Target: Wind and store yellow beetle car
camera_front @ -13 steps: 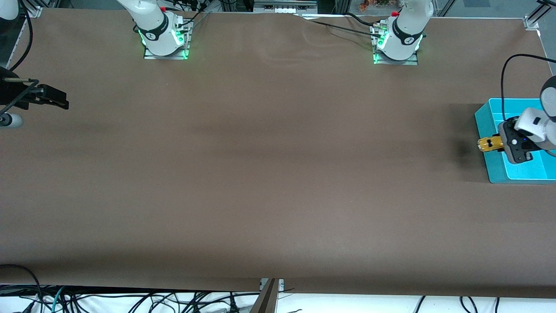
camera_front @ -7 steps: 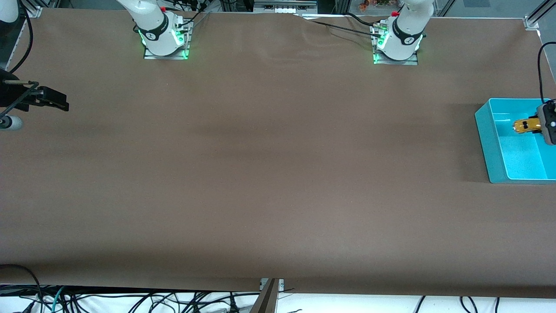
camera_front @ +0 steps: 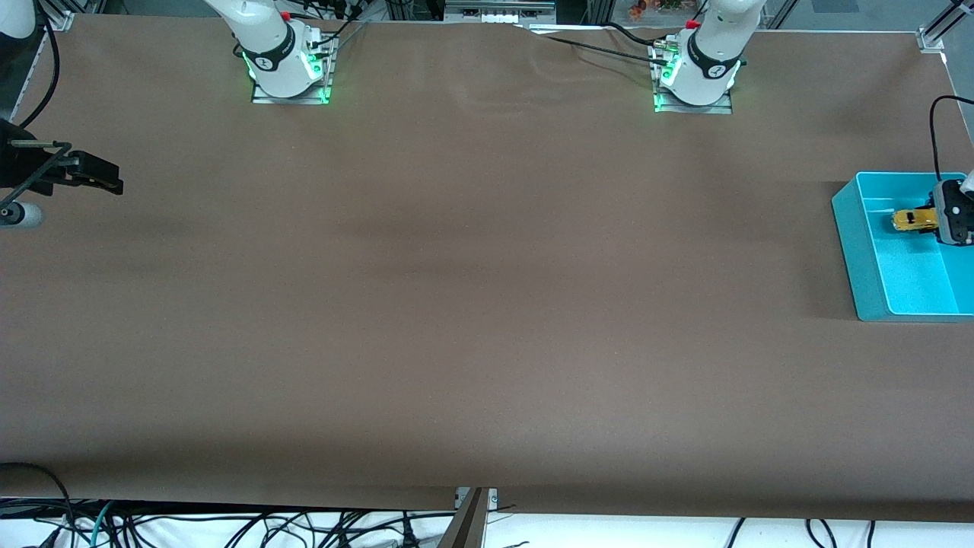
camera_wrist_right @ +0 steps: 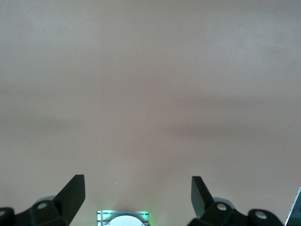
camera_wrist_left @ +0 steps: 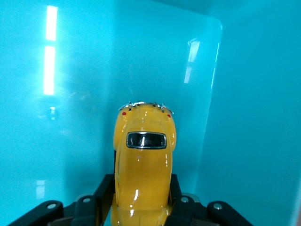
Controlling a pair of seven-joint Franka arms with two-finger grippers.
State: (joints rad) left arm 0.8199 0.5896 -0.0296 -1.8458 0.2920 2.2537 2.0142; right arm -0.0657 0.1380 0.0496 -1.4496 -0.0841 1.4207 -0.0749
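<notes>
The yellow beetle car is a tiny rounded toy with a dark window. My left gripper is shut on it and holds it low inside the teal bin at the left arm's end of the table. In the left wrist view the car sits between the black fingers, its tail toward the bin's wall. I cannot tell whether it touches the bin's floor. My right gripper is open and empty, waiting over the table at the right arm's end; its jaws stand wide apart in the right wrist view.
The brown table spreads between the arms. The right arm's base and the left arm's base stand along the table's farthest edge. Cables hang below the nearest edge.
My left gripper carried the car from over the bin's rim to inside the bin and lowered it. The right arm has barely moved.
</notes>
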